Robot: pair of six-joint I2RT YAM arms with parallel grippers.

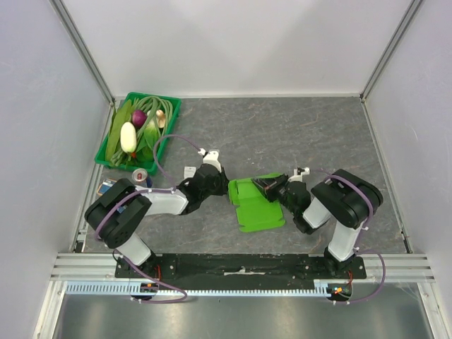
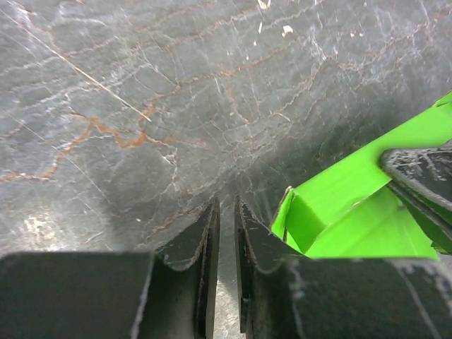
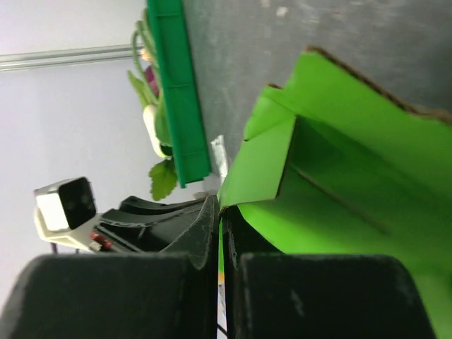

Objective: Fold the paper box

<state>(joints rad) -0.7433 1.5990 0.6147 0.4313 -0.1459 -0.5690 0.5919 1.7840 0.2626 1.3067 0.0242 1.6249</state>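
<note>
The lime-green paper box (image 1: pixel 258 205) lies partly folded on the dark table between the two arms. My right gripper (image 1: pixel 264 186) is at its upper edge, shut on a raised flap; in the right wrist view the card's edge (image 3: pixel 258 169) runs in between the closed fingers (image 3: pixel 220 209). My left gripper (image 1: pixel 224 189) sits just left of the box, low over the table. In the left wrist view its jaws (image 2: pixel 226 206) are shut with only a thin slit and nothing between them. The box's folded corner (image 2: pixel 332 212) lies to their right, apart from them.
A green crate (image 1: pixel 167 106) of vegetables stands at the back left, and also shows in the right wrist view (image 3: pixel 176 92). A small tin (image 1: pixel 139 175), a blue item (image 1: pixel 106 187) and a white piece (image 1: pixel 189 172) lie near the left arm.
</note>
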